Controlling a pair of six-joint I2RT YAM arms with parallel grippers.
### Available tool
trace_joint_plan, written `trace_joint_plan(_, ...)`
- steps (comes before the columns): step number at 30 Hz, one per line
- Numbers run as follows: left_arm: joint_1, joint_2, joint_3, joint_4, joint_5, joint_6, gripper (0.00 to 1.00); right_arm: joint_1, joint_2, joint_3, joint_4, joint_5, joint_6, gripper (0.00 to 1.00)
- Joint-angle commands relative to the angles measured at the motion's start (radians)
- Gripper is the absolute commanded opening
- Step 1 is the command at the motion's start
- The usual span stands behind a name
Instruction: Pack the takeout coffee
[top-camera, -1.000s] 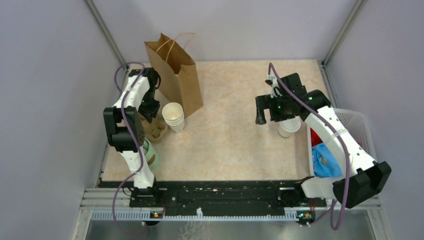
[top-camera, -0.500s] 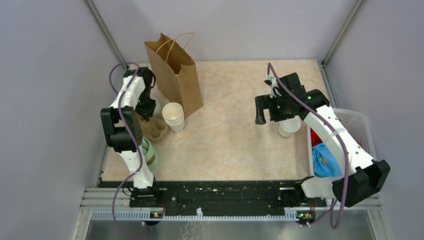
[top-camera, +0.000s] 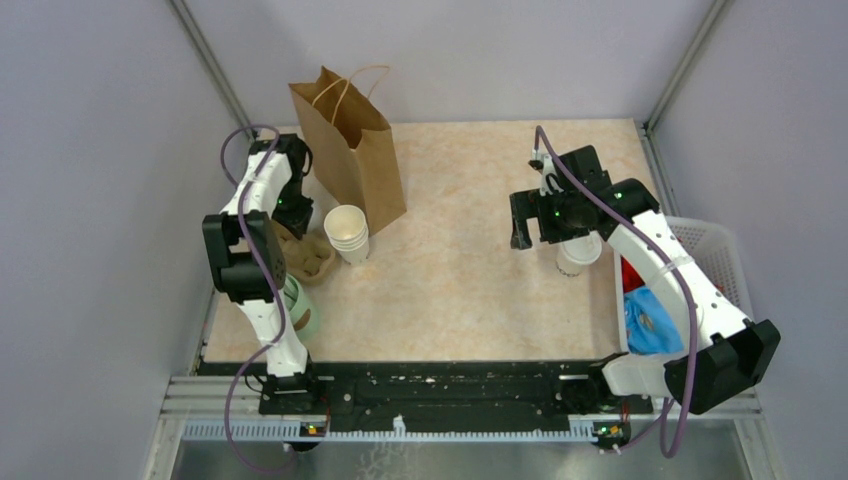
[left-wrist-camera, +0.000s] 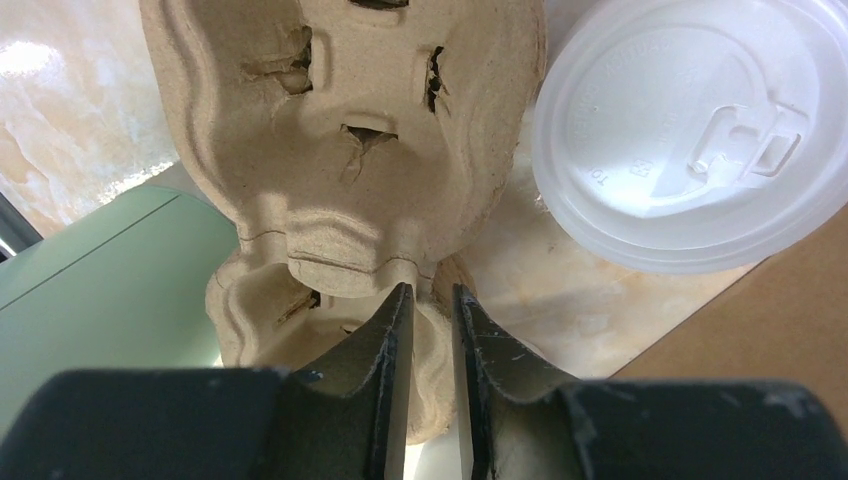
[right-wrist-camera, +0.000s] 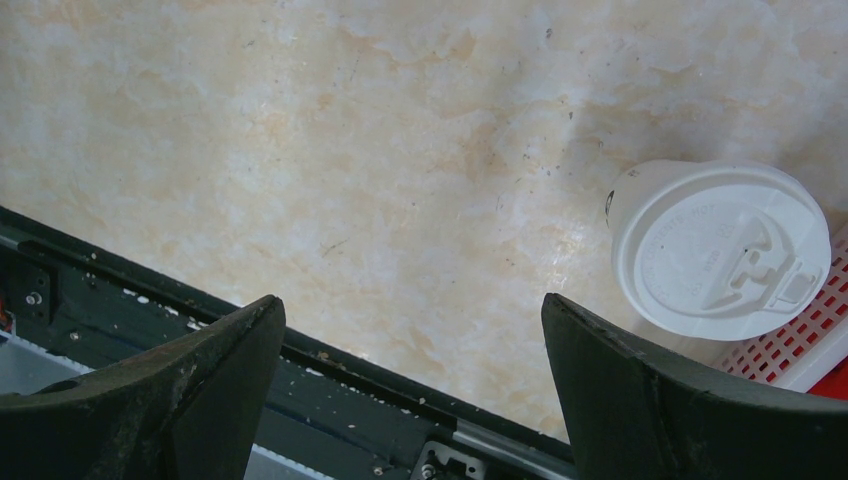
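Note:
The takeout coffee (top-camera: 578, 254), a cream cup with a white lid, stands on the table at the right, next to the basket. In the right wrist view the coffee (right-wrist-camera: 720, 250) is just beyond my right finger. My right gripper (top-camera: 550, 222) hangs open and empty above the table, just left of the coffee; it also shows in the right wrist view (right-wrist-camera: 412, 300). The brown paper bag (top-camera: 352, 150) stands upright and open at the back left. My left gripper (left-wrist-camera: 430, 290) is closed on the rim of a pulp cup carrier (left-wrist-camera: 350, 130), left of the bag.
A stack of lidless cups (top-camera: 347, 235) stands in front of the bag. A loose white lid (left-wrist-camera: 690, 130) lies beside the carrier (top-camera: 310, 258). A green object (top-camera: 303, 308) sits at the near left. A white basket (top-camera: 712, 250) holds red and blue items.
My left arm has shifted slightly left with its gripper at the carrier. The right arm and the coffee have not moved.

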Motion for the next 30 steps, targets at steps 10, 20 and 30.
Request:
trace_joint_plan(10,0.005,0.009,-0.020,0.011,-0.007,-0.013,0.20,0.011,-0.009,-0.007,0.035,-0.008,-0.010,0.99)
trace_joint_plan(20,0.005,-0.019,0.007,-0.009,-0.012,-0.007,0.01,0.013,-0.007,-0.005,0.034,-0.013,-0.009,0.99)
trace_joint_plan(30,0.005,-0.046,0.040,-0.026,-0.029,0.030,0.03,0.012,-0.009,-0.009,0.037,-0.016,-0.009,0.99)
